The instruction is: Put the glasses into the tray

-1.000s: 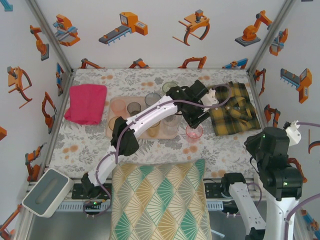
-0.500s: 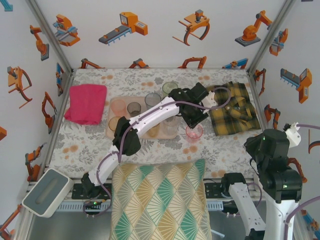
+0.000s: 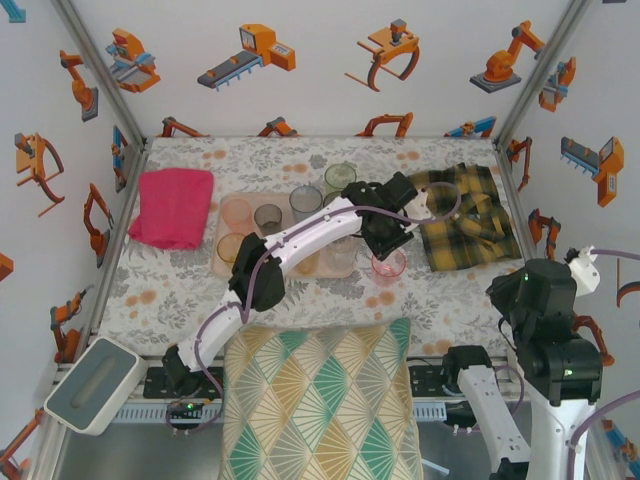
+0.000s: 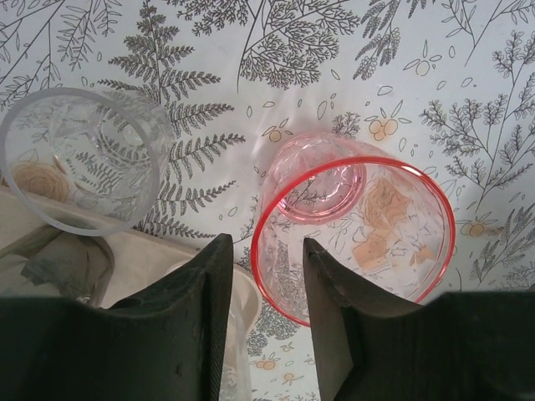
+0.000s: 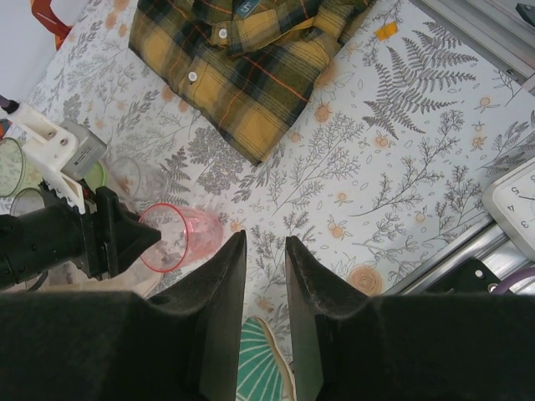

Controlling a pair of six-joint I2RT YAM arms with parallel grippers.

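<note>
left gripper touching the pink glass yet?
Cannot tell. Left wrist: left gripper straddles pink glass rim; gap beside one finger, the other overlaps it.

The tray (image 3: 220, 270) lies between cloth (image 3: 172, 207) and shirt (image 3: 468, 215), with two glasses (image 3: 388, 266) standing just off its right edge.

left arm (image 3: 300, 240) outstretched, left tool (image 4: 265, 249) parted

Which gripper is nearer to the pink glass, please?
Left. The left gripper is at the pink glass, whose rim passes between its fingers. The right gripper hangs well away, above the near right side of the table.
</note>
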